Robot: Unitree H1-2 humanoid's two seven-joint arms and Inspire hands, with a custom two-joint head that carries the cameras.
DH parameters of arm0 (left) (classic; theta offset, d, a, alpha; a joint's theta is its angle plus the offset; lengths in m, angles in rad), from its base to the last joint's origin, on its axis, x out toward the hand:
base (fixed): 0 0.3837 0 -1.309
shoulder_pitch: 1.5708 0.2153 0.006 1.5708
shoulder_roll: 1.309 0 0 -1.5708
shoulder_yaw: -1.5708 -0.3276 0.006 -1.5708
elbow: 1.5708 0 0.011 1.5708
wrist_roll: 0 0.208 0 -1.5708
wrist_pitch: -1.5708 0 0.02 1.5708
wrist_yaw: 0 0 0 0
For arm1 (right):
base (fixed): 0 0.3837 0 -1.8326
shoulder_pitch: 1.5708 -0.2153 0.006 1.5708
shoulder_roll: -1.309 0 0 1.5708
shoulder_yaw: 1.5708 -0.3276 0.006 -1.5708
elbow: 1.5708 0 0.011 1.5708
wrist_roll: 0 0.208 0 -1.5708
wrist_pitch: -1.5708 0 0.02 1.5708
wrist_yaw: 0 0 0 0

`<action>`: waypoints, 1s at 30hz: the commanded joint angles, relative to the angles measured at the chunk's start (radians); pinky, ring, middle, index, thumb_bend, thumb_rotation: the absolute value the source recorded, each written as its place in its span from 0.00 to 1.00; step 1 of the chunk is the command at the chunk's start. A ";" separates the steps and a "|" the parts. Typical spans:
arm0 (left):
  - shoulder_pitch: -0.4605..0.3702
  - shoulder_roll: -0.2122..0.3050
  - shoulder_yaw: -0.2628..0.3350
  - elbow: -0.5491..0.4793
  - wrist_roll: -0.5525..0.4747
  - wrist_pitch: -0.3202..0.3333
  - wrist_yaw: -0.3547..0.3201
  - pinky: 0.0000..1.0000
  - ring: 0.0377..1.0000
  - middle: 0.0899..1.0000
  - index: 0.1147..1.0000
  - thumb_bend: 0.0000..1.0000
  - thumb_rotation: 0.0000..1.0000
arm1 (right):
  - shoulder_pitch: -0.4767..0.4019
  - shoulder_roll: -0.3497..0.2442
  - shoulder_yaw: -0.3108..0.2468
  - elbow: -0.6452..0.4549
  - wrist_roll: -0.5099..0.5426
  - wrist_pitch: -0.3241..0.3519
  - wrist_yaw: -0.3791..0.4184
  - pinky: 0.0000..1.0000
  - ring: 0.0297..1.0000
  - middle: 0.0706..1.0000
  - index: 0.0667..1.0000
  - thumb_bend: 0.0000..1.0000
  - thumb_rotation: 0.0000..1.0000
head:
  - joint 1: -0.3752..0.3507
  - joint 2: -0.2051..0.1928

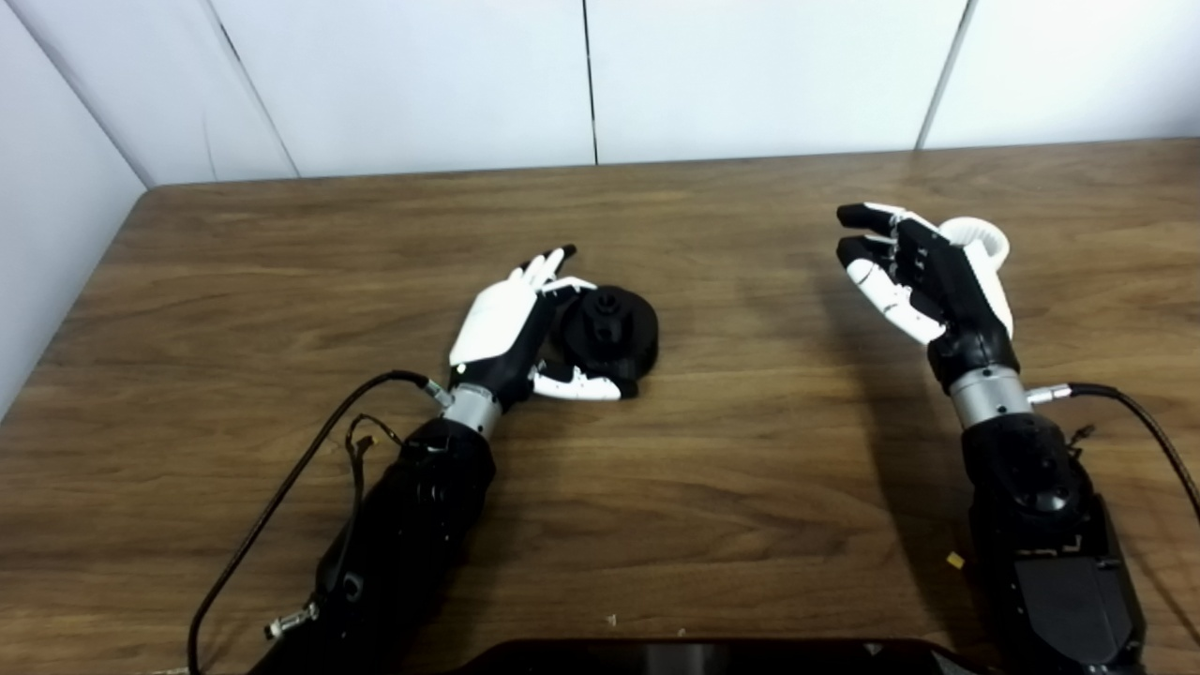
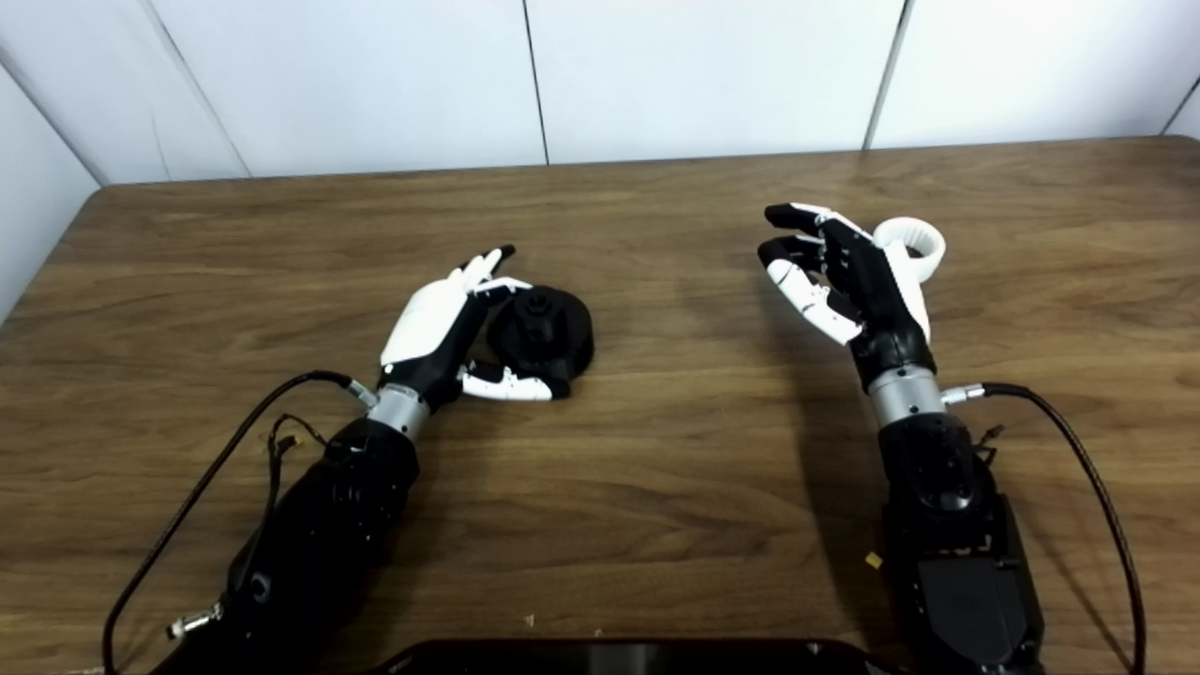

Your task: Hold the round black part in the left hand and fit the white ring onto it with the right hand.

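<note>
The round black part lies on the wooden table left of centre, its hub facing up. My left hand rests against its left side, with the fingers stretched past its far edge and the thumb lying along its near edge. The hand is open and cups the part without closing on it. The white ring lies on the table at the right. My right hand hovers just in front and to the left of it, fingers apart and half curled. It holds nothing and hides part of the ring.
A white panelled wall runs behind the table, and a side wall stands at the left. Black cables trail from both wrists. A dark object sits at the bottom edge. A small yellow scrap lies by my right forearm.
</note>
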State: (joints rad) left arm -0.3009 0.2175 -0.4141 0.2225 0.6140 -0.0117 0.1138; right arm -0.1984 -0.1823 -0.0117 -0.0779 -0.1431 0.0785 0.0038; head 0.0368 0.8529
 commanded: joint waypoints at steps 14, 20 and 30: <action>0.028 -0.027 -0.061 -0.036 0.097 0.001 -0.035 1.00 1.00 1.00 0.64 1.00 0.41 | -0.037 -0.001 -0.014 -0.053 0.002 -0.012 -0.006 0.74 0.72 0.77 0.71 0.51 0.52 | 0.000 0.004; 0.016 -0.025 -0.085 -0.025 0.161 0.001 -0.023 1.00 1.00 1.00 0.63 1.00 0.45 | -0.038 -0.004 -0.019 -0.057 0.001 -0.011 -0.005 0.74 0.72 0.77 0.71 0.52 0.53 | -0.007 0.004; -0.004 -0.013 -0.117 -0.005 0.239 0.017 -0.018 1.00 1.00 1.00 0.63 1.00 0.45 | -0.037 -0.006 -0.019 -0.059 0.003 -0.018 -0.002 0.74 0.73 0.77 0.71 0.52 0.53 | -0.010 0.003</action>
State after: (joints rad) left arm -0.3055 0.2036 -0.4883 0.1907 0.7878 0.0005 0.1234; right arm -0.1983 -0.1832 -0.0229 -0.0958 -0.1419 0.0795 0.0031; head 0.0261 0.8560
